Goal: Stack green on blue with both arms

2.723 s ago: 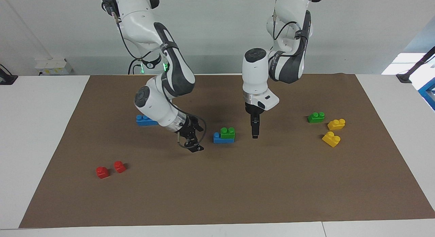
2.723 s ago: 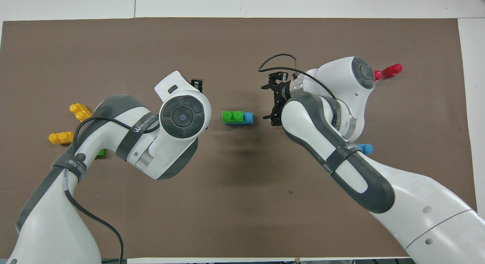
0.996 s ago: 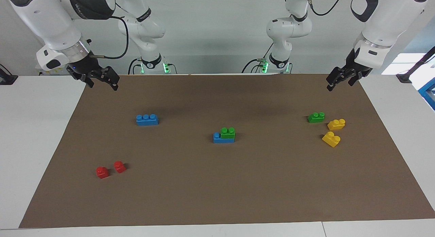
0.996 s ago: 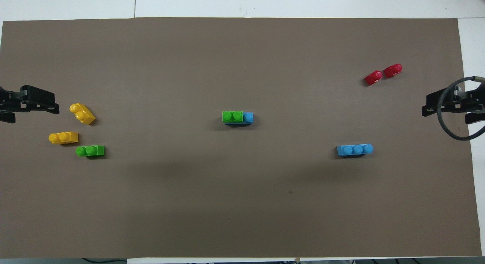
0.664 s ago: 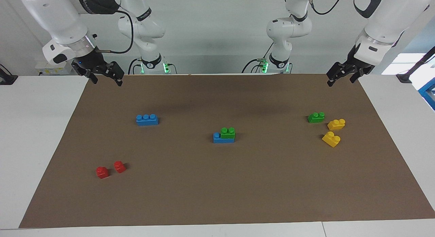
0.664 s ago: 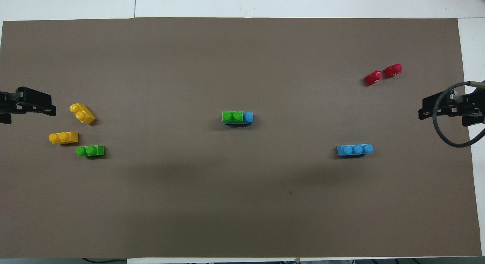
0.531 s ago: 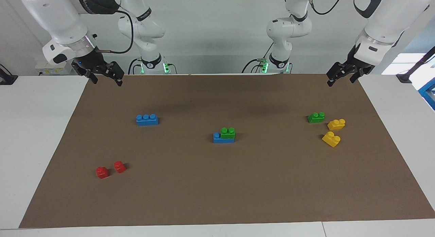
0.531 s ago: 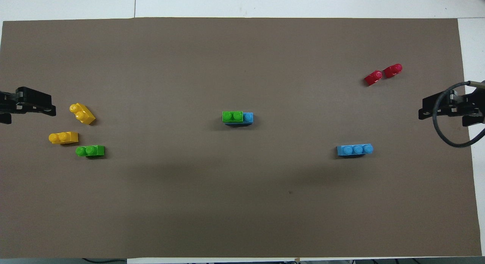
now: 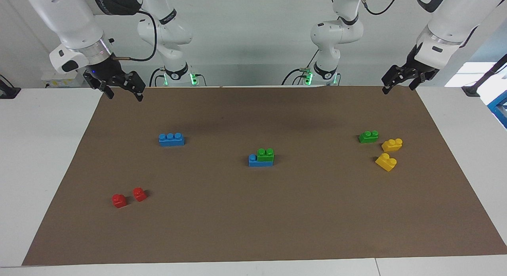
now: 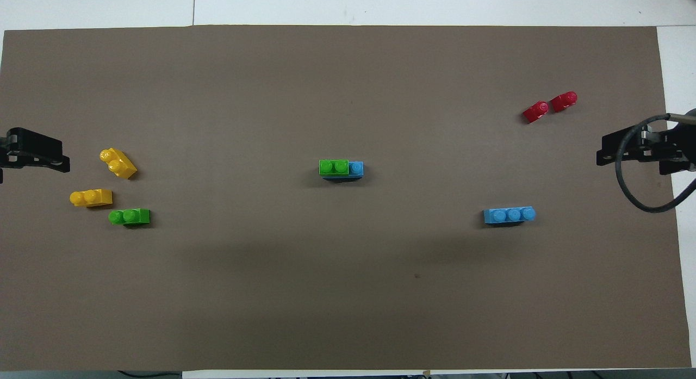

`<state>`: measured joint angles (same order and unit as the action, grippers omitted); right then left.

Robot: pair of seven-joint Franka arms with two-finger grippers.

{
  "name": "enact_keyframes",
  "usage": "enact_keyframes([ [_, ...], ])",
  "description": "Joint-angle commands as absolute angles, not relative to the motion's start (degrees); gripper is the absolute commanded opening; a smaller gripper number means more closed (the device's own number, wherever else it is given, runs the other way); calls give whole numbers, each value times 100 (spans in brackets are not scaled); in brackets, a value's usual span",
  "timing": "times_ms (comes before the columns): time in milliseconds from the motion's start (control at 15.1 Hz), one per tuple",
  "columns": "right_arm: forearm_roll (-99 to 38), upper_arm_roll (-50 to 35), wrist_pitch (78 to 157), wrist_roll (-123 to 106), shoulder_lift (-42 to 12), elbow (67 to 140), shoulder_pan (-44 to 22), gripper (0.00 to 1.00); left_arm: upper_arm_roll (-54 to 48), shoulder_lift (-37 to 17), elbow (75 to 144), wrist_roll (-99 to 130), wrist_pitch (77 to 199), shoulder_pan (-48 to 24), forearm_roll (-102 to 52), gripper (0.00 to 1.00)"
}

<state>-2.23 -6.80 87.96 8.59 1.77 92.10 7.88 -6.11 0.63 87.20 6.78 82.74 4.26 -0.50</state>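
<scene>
Small green two-stud plastic brick [image 9: 265, 153] seated on blue three-stud plastic brick [image 9: 253, 161], mat centre. Left gripper [image 9: 397, 81] and right gripper [image 9: 121, 89] raised over mat ends, both spread, empty.

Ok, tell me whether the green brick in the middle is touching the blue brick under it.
Touching. The facing view shows the green brick seated directly on the blue brick, no gap between them.

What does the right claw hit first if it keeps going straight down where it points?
Probably only the brown mat: the right claw hangs open over the middle of its side at the right arm's end, no brick under it. Depth is uncertain.
</scene>
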Motion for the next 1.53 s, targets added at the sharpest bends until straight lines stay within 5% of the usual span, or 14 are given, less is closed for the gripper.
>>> enact_keyframes([
  [0, -123, -712, 8868, 782, 229, 9132, 844, 100, -659, -9, 8534, 580, 8165, 527, -132, 100],
  [332, 70, -133, 8938, 800, 202, 9132, 98, 100, -668, 0, 8534, 571, 8174, 510, -141, 100],
  [1461, 255, -149, 8815, -34, 228, 9123, 202, 100, -677, 0, 8534, 562, 8200, 501, -149, 100],
])
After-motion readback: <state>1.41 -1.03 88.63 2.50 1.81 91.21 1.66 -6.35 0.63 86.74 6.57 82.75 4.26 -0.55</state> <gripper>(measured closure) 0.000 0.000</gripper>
